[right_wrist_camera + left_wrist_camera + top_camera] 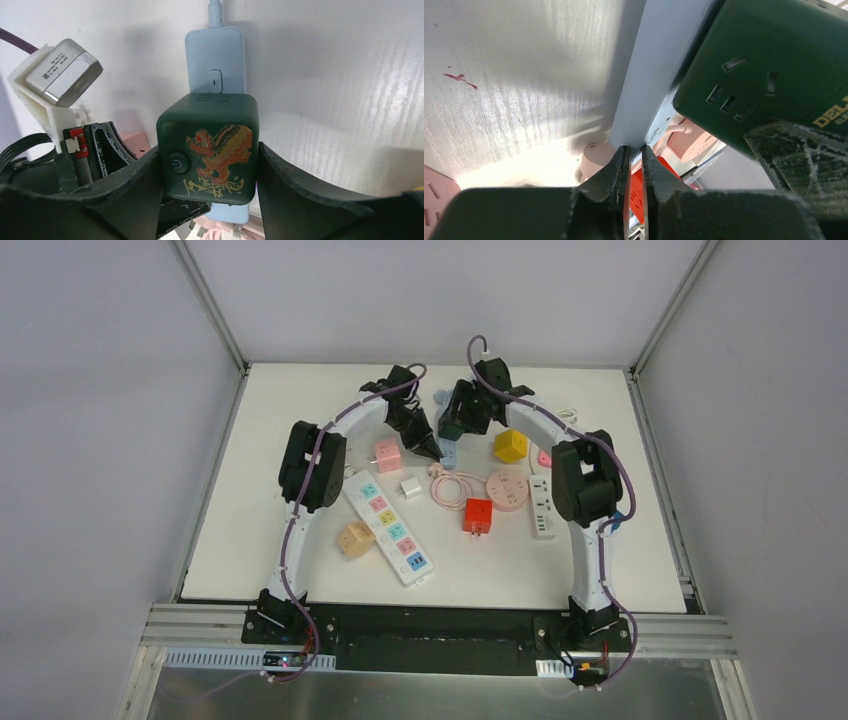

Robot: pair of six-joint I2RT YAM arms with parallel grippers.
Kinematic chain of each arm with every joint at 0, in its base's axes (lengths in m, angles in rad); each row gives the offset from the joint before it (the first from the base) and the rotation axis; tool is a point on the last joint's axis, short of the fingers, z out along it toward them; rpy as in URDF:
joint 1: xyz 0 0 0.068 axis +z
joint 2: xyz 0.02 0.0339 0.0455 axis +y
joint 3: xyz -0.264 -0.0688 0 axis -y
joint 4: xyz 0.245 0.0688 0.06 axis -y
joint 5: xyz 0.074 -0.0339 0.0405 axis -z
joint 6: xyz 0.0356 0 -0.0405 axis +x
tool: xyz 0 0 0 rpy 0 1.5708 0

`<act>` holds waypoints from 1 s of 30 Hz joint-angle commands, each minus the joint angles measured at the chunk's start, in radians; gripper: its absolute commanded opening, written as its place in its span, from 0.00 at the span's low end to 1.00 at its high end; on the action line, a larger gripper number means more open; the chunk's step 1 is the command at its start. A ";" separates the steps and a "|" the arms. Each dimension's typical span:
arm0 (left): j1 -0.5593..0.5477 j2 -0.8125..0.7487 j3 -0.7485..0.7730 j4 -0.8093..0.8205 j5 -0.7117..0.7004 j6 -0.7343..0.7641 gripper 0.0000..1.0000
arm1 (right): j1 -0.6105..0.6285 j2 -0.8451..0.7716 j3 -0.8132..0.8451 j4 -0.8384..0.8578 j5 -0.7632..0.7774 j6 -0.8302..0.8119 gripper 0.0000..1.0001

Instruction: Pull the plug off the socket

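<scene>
Clamping the dark green cube-shaped plug with the gold-and-red dragon print (pixel 207 150), the right gripper (pixel 207 172) has one finger flat against each side of the cube, so its jaws stand as wide as the cube. The plug sits on top of the pale blue plastic power strip (pixel 215 55), which lies at the far middle of the white table (pixel 260 500), between the two arms.

The left gripper (pixel 634 165) comes in from the left. Its jaws are nearly closed, with only a sliver of gap, and they hold nothing. Its tips rest at the near end of the blue strip. I judge this to be a bracing press that keeps the strip down, not a grasp.

As for progress, the approach and the grip look done. The pull itself does not. In the left wrist view the green cube's underside lies against the strip's face with no gap showing. In the right wrist view the cube covers the strip squarely. So the plug appears to be seated in its socket, though the prongs are hidden and I cannot confirm it.

What remains, by my reading, is to lift the cube straight away from the strip while the left arm pins the strip. The plug then has to come clear of the socket.
</scene>
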 commanded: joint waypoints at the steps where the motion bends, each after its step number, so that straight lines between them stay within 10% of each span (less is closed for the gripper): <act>1: -0.022 0.084 0.030 -0.009 -0.062 -0.002 0.10 | 0.035 -0.176 -0.083 0.369 -0.461 0.253 0.00; 12: -0.021 0.110 0.064 0.019 -0.054 -0.048 0.22 | 0.085 -0.111 0.040 0.013 0.007 0.013 0.00; 16: -0.019 0.115 0.078 0.061 -0.056 -0.070 0.24 | 0.091 -0.101 0.053 -0.001 0.034 0.016 0.36; 23: -0.020 0.104 0.037 0.092 -0.050 -0.062 0.18 | 0.096 -0.027 0.143 -0.140 0.176 -0.014 0.44; 27: -0.019 0.104 0.025 0.095 -0.045 -0.068 0.17 | 0.107 0.004 0.190 -0.180 0.248 -0.063 0.39; 30: -0.019 0.099 0.021 0.089 -0.048 -0.070 0.16 | 0.128 0.045 0.273 -0.251 0.335 -0.105 0.17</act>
